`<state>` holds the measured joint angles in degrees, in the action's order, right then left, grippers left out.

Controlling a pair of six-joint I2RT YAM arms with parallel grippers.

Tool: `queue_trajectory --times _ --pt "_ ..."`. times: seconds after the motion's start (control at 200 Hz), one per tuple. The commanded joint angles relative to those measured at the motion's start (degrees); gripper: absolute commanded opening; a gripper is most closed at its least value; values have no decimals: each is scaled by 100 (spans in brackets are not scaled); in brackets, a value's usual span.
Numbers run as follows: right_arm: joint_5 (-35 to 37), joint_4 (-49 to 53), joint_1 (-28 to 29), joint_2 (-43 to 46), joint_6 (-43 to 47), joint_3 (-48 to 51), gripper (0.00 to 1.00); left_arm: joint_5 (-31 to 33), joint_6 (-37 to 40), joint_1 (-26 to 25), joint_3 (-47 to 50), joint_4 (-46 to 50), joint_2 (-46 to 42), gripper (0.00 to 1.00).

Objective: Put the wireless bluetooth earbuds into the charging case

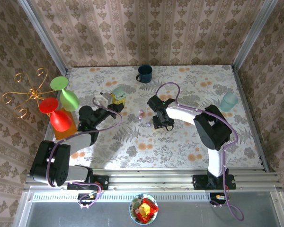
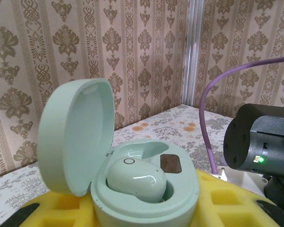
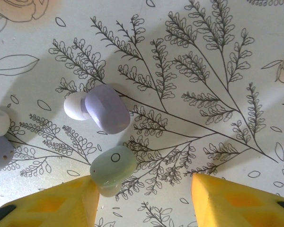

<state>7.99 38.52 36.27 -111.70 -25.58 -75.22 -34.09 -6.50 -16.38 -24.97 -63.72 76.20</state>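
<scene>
right claw (image 3: 143, 191) spread | mint earbud (image 3: 112, 166) beside it | left claw (image 2: 142, 210) grips case (image 2: 85, 137)

The charging case (image 2: 146, 198) sits between the fingers of your left tool (image 1: 114, 99), lid tipped open to the left, one earbud (image 2: 135, 182) seated inside. To its right, loose earbuds (image 3: 106, 109) lie on the counter (image 1: 180, 151) just ahead of your right tool (image 3: 142, 198); the nearest earbud (image 3: 112, 169) touches one finger (image 3: 61, 203). The mug (image 1: 144, 73) stands behind them.
</scene>
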Motion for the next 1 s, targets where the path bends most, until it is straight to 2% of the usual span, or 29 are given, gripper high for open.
queue_trajectory --times 0.0,0.25,0.515,0.69,0.995 --pt "303 325 -6 195 78 73 55 -84 -117 47 36 -325 -90 23" --pt "701 523 -6 299 132 104 55 -88 -101 47 1 -305 -88 23" --pt "440 275 222 680 285 129 55 -79 -89 56 -33 -272 -54 23" --pt "1163 415 488 498 181 -192 54 -20 -237 185 -78 -414 79 23" --pt "2356 1240 825 -469 -59 -1103 47 -26 -396 599 -8 -519 17 23"
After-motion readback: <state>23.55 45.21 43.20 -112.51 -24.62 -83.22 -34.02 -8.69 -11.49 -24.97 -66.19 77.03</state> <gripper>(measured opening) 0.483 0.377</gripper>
